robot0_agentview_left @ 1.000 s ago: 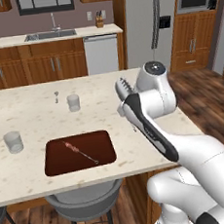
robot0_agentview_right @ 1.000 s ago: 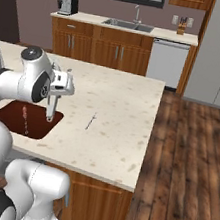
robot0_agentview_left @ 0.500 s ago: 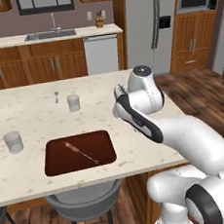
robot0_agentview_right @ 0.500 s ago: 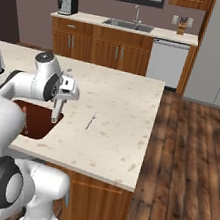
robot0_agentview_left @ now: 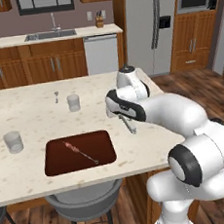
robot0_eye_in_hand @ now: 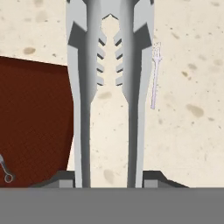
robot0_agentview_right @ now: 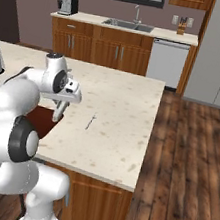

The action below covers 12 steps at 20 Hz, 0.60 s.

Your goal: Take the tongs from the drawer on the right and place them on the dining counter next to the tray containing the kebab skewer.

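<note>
Your tool (robot0_eye_in_hand: 109,179) is clamped on the long, thin, silver-grey metal tongs (robot0_eye_in_hand: 109,87). In the hand view the two arms of the tongs run up from the tool's dark tips, and their wavy ends point away from you. You are on the putting-down step, I think: the tongs are out of the drawer and hang over the big beige speckled stone tabletop (robot0_agentview_left: 31,117).

Just under the tongs is bare tabletop. Right beside them, a little to one side, is the flat dark red-brown tray (robot0_eye_in_hand: 35,122) with rounded corners. On the tray lies the thin silver kebab skewer (robot0_agentview_left: 81,152) with small pink bits at one end.

A small, thin metal fork-like thing (robot0_eye_in_hand: 154,74) lies on the tabletop on the other side of the tongs.

Next, you likely need to go down slowly until the tongs touch the tabletop near the tray's edge. Then let go. Keep them off the tray and off the little metal thing.

Farther back stand two clear glasses (robot0_agentview_left: 73,102).
</note>
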Tool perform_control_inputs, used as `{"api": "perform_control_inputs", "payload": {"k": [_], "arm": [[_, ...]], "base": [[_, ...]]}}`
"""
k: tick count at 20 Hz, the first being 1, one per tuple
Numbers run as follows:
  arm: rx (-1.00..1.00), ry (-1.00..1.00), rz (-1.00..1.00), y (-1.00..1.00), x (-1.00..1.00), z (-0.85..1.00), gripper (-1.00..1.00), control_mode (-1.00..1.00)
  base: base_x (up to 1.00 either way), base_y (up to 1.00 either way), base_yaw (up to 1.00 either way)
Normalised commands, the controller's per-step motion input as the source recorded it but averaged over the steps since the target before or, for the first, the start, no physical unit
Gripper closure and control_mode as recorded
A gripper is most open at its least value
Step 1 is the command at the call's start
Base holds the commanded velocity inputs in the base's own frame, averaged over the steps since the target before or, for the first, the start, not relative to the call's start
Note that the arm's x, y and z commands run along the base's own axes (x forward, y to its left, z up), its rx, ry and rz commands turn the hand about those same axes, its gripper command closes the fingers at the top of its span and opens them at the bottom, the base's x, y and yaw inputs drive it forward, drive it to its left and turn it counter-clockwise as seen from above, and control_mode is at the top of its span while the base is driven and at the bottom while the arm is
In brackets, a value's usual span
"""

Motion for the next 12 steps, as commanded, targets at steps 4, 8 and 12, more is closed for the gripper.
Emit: {"api": "perform_control_inputs", "payload": {"k": [4, 8, 12], "arm": [[0.01, 0.25, -0.07, 0.1, 0.17, -0.35, 1.0, -1.0], [0.02, 0.22, -0.04, 0.04, 0.08, -0.36, 1.0, -1.0], [0.03, 0.09, -0.02, 0.0, 0.03, -0.49, 1.0, -1.0]], "base": [[0.0, 0.0, 0.0], [0.0, 0.0, 0.0], [0.0, 0.0, 0.0]]}}
